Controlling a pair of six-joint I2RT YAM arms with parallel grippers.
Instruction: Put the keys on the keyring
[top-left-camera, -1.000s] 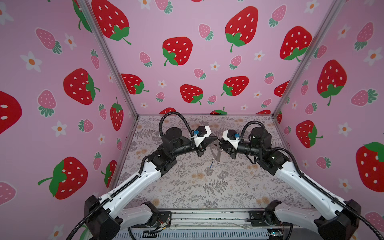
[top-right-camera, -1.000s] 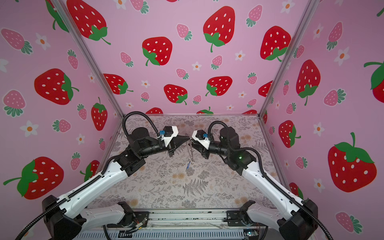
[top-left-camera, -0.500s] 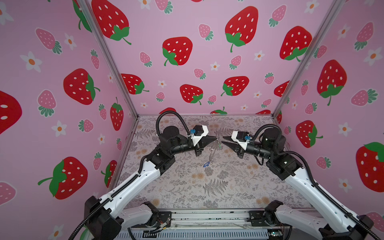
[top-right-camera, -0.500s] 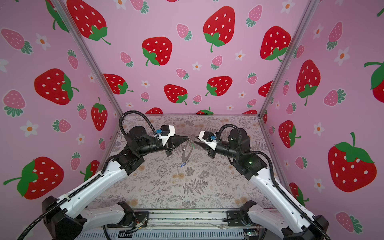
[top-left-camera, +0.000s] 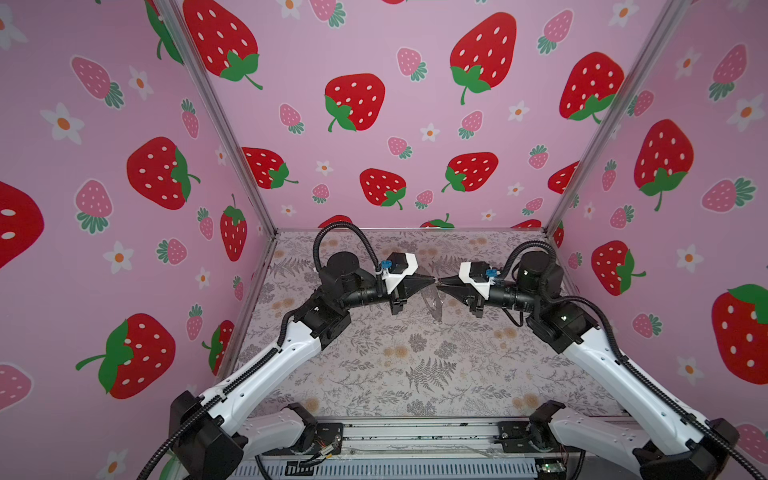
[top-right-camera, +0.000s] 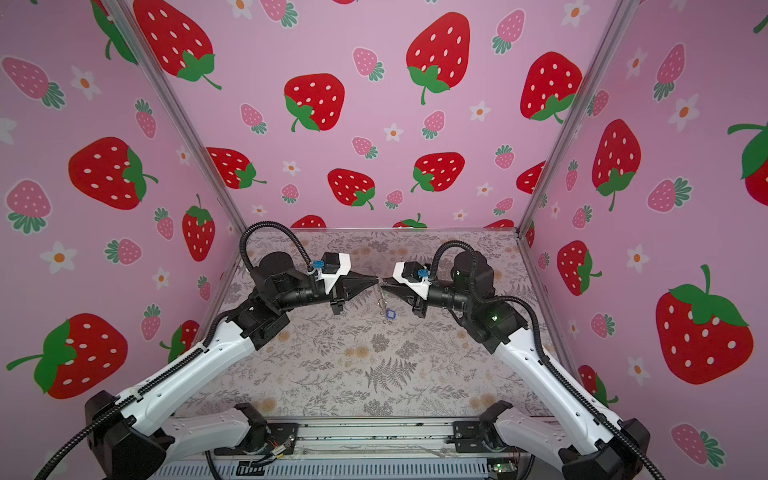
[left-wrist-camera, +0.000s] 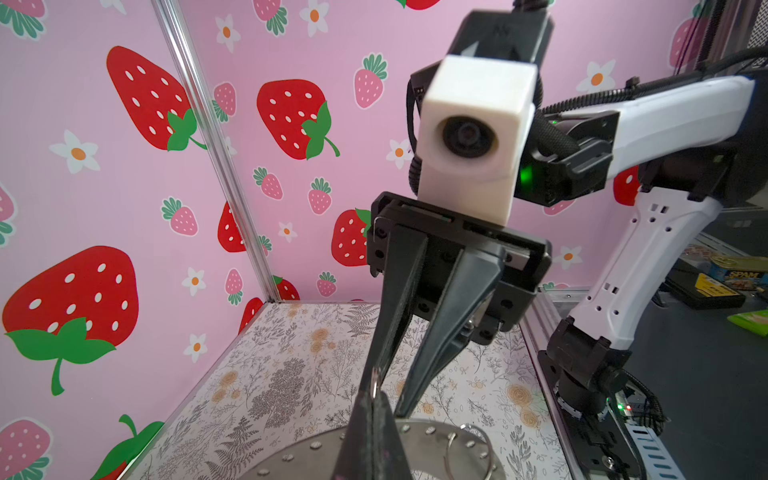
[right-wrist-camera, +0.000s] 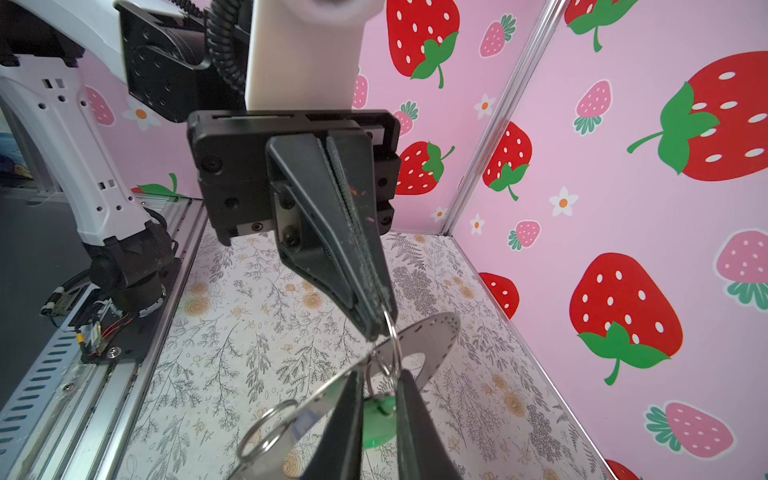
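Note:
My left gripper (top-left-camera: 433, 281) is shut on a small wire ring (right-wrist-camera: 387, 349) held in the air above the middle of the table. The keyring (right-wrist-camera: 436, 332), a flat grey riveted metal ring, hangs from it, tilted. The green-headed key (right-wrist-camera: 376, 424) dangles from the wire ring, and the blue-headed key (top-right-camera: 389, 316) hangs lowest beside a second wire ring (right-wrist-camera: 266, 432). My right gripper (right-wrist-camera: 380, 374) meets the left tip to tip. Its jaws stand narrowly open on either side of the small wire ring, with the green key just beyond them.
The table (top-left-camera: 415, 374) has a grey floral cover and is boxed in by pink strawberry walls on three sides. A metal rail (top-left-camera: 415, 436) with both arm bases runs along the front edge. The two arms (top-right-camera: 519, 353) reach inward from the front corners.
My right gripper has come back in from the right until its tip meets the left gripper's, and its jaws have narrowed. The left gripper has kept its hold, and the hanging keyring has swung.

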